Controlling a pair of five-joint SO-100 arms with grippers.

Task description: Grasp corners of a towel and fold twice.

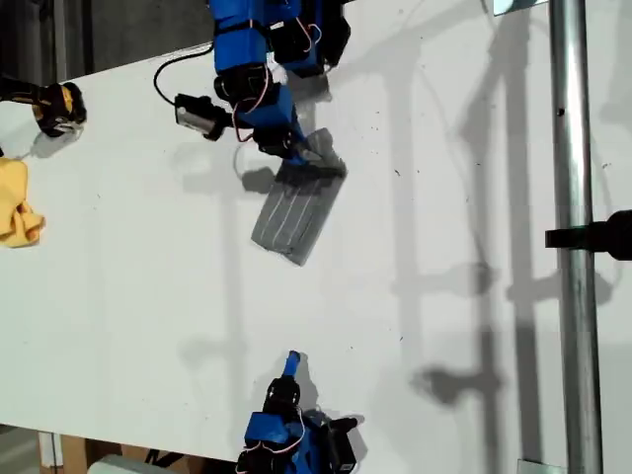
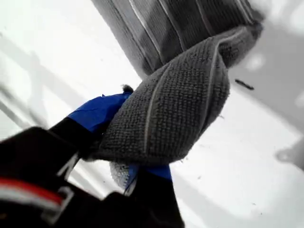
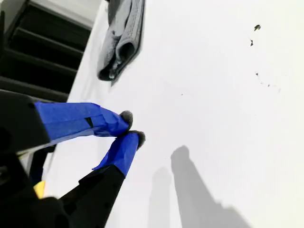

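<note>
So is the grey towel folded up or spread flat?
Folded: the towel lies as a narrow strip, one end doubled over in my first hand.

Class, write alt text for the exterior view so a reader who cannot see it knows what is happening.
On a white table, my first gripper at the view's top pinches one end of a folded grey striped towel. My second gripper waits empty near the view's bottom edge, and a yellow cloth lies at the view's left edge.
</note>
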